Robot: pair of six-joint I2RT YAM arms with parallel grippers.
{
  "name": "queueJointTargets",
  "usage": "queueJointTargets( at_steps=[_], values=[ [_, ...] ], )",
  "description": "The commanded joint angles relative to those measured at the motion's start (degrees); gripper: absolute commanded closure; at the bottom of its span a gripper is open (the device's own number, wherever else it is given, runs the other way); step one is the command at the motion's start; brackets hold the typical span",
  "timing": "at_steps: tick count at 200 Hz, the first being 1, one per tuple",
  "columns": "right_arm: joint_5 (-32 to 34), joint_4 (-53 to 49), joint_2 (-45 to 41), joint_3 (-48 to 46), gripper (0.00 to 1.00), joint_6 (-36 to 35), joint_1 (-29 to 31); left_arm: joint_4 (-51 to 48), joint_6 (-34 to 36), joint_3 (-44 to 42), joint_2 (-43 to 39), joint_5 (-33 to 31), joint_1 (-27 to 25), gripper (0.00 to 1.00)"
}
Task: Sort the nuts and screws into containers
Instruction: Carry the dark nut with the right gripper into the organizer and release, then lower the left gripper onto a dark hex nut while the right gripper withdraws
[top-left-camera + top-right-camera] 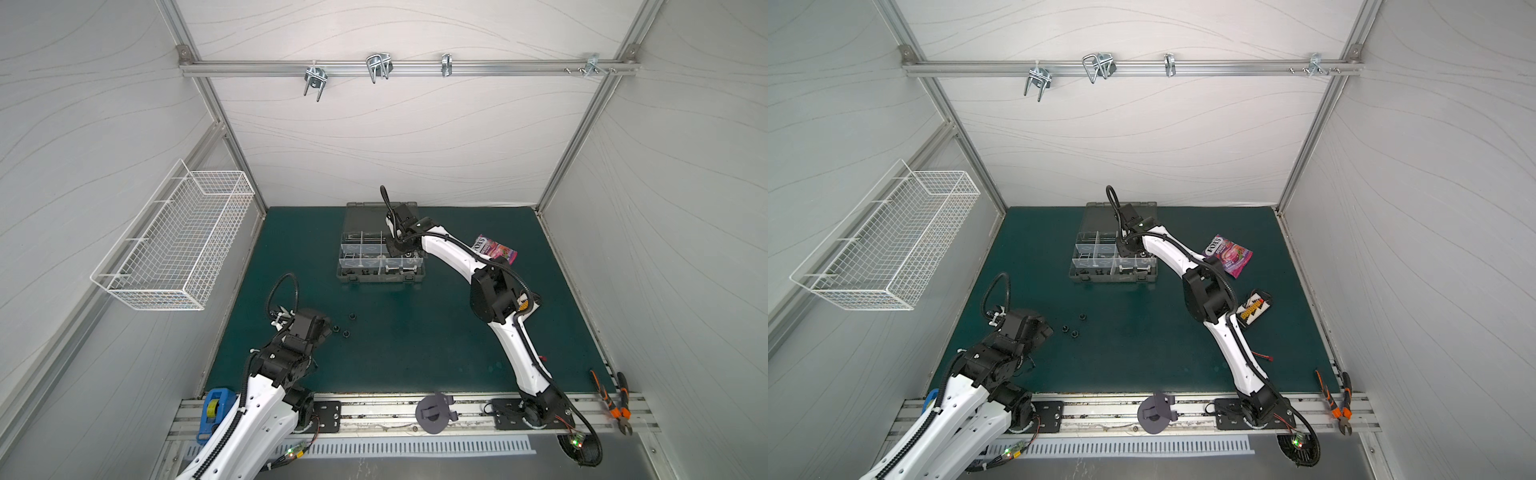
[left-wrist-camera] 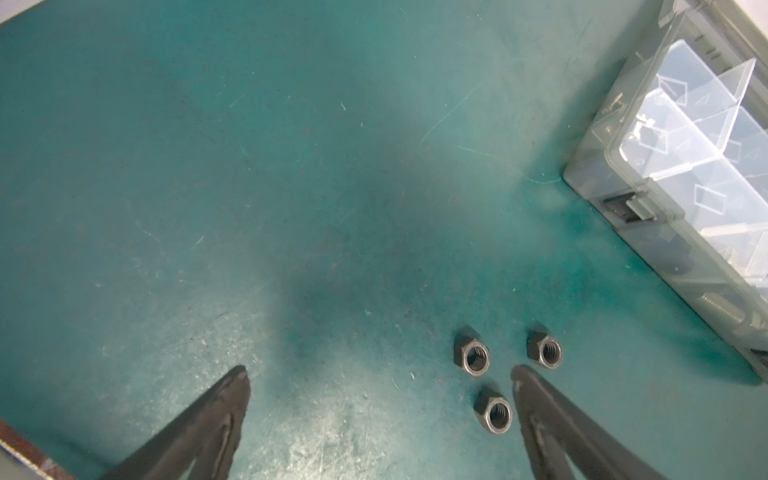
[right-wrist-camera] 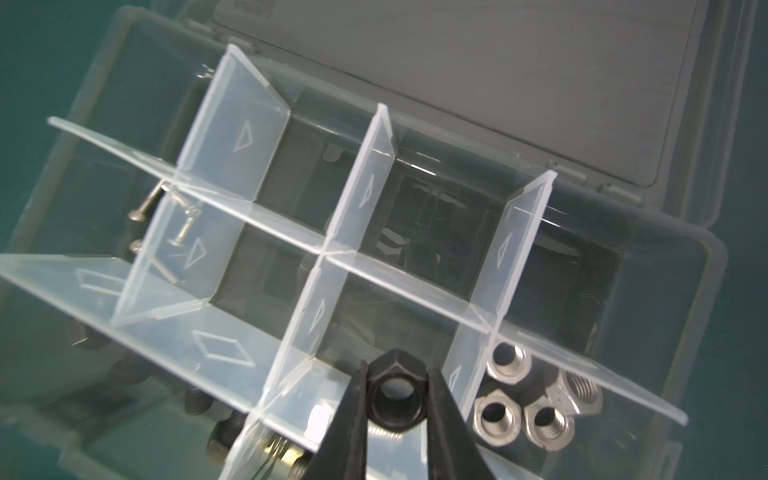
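Observation:
Three black nuts [image 2: 476, 357] lie loose on the green mat, seen in both top views [image 1: 345, 333] [image 1: 1075, 333]. My left gripper [image 2: 380, 374] hangs open just above them, one nut [image 2: 494, 411] close beside a finger's inner side. The grey organizer case [image 1: 380, 278] stands open at the back. My right gripper [image 3: 397, 369] is shut on a black nut [image 3: 395, 415], held over a container next to the one with several silver nuts [image 3: 505, 361]. Thin screws [image 3: 183, 228] lie in a far container, and bolts [image 3: 286, 453] fill the row nearest the camera.
A white wire basket [image 1: 174, 245] hangs on the left wall. A candy packet [image 1: 496, 248] and a black pack [image 1: 1254, 309] lie right of the case. Orange pliers [image 1: 615, 405] rest at the front right rail, and a blue tape dispenser [image 1: 214, 411] sits front left.

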Motion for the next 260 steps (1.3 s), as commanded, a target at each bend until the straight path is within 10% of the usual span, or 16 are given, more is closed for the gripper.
queueJointTargets(
  at_steps=[1,148,191,260],
  values=[
    [-0.88,0.83,2.18,2.07,0.90,0.06,-0.51,2.04,1.42,1.13,0.87,0.62,0.19,0.01],
    [-0.01,-1.49,-1.87,2.06,0.42,-1.00,-0.57,8.56,6.89,4.65,14.59,6.74,0.28,0.04],
    [-0.15,0.36,-10.13,-4.31,0.01,-0.43,-0.48,11.97,10.75,6.88,22.44,11.03,1.54,0.15],
    [5.54,2.26,-24.76,-21.18,0.01,2.90,-0.49,17.05,14.04,9.87,33.19,16.68,2.23,0.26]
  ],
)
